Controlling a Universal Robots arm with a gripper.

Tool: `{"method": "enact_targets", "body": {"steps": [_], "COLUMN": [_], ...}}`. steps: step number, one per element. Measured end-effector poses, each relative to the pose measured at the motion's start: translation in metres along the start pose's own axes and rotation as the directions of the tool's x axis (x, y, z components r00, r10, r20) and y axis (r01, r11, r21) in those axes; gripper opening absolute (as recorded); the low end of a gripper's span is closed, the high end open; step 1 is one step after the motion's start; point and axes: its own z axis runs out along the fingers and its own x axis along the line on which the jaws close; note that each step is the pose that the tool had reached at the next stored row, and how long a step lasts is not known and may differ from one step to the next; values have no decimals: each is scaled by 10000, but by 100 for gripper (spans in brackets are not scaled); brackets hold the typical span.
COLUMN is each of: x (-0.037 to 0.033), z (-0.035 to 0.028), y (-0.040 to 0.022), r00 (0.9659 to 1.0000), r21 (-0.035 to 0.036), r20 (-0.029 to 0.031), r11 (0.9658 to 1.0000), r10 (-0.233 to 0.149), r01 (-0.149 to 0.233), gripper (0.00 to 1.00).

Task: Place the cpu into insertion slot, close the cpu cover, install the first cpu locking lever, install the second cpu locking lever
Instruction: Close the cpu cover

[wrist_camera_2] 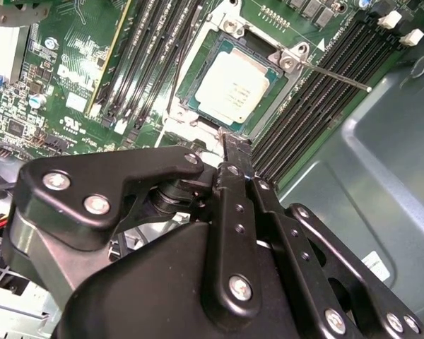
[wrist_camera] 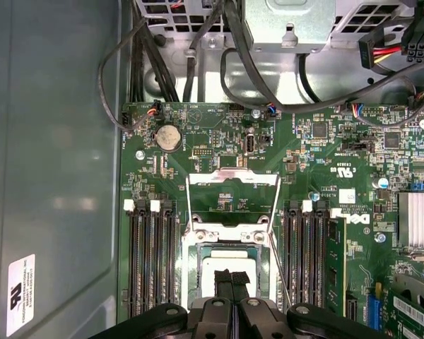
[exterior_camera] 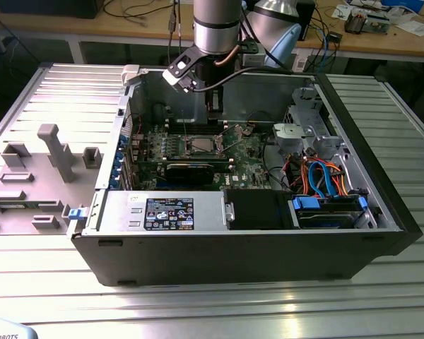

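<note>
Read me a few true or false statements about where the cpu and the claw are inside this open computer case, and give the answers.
1. The cpu lies in the insertion slot. True.
2. The claw grips the cpu. False: it hangs shut by the slot's edge, and the cpu lies free of it.
3. The blue and orange cables sit at the exterior view's left. False: they are at that view's right.
4. Long memory slots flank the insertion slot on both sides. True.
</note>
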Motion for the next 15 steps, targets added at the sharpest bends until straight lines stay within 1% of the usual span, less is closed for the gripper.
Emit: {"method": "enact_targets", "body": {"steps": [4,9,11,15], "x": [0,-2,-2,-2], "z": [1,5,6,6], "y": [20,111,122,124], "r00": [10000,10000,10000,10000], "r21": [0,-1,0,0], "r20": [1,-1,0,0], "r11": [10000,10000,10000,10000], "r10": [0,-1,-1,-1], "r01": [0,1,1,1], "gripper": [11,11,11,11]}}
